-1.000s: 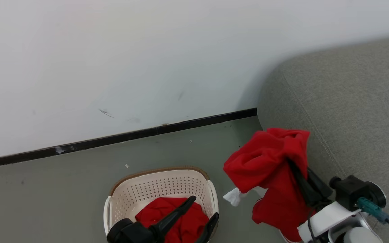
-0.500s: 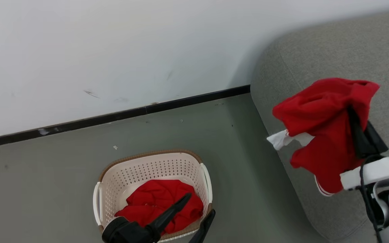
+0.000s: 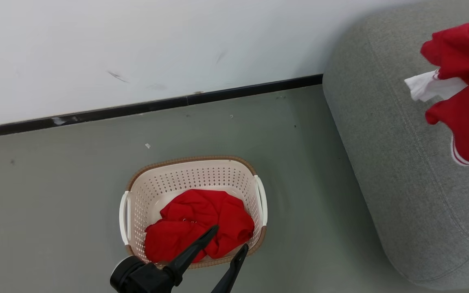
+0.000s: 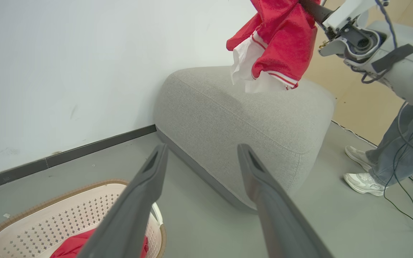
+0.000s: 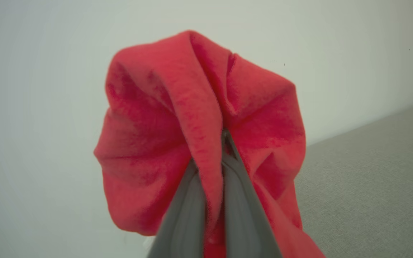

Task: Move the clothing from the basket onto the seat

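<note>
The large grey-green fabric seat is standing at the right. Left of it and apart, the cream-white perforated plastic basket with brown rim is sitting on the grey floor. A crumpled red garment of soft fabric is lying inside the basket. A hanging red garment with white panel and striped cuff is dangling over the seat; the right gripper is gripping a fold of it, jaws pressed together. The left gripper is hovering over the basket's near rim, spread wide and holding nothing.
</note>
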You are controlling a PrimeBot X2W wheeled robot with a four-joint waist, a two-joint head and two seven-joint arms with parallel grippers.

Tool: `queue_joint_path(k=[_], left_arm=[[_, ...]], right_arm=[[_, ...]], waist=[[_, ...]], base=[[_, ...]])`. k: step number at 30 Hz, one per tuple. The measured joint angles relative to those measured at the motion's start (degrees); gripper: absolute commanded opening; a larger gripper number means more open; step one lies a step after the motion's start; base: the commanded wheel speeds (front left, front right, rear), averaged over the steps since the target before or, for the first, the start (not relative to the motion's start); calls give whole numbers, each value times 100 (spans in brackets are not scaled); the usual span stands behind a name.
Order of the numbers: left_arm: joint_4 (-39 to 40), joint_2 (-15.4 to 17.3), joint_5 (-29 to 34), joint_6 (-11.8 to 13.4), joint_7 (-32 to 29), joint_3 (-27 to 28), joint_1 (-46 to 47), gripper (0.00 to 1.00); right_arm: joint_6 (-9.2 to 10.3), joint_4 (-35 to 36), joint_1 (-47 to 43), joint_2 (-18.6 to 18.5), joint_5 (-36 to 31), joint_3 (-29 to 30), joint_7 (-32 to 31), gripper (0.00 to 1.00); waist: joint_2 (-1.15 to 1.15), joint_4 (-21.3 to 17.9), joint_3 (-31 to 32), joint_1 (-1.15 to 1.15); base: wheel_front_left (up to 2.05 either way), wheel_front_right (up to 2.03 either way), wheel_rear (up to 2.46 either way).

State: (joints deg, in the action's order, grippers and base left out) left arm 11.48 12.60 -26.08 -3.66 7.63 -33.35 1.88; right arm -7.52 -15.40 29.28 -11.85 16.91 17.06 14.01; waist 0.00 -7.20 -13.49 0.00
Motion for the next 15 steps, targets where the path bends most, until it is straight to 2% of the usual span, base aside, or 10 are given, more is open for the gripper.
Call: queue_joint_path(k=[15], left_arm=[[218,176,59,-1,-58,94,15,100]], right_arm=[[2,-933,1526,-302,303,1289,-439,0]], waist=[[0,421,-629,0]], base=[[0,0,0]])
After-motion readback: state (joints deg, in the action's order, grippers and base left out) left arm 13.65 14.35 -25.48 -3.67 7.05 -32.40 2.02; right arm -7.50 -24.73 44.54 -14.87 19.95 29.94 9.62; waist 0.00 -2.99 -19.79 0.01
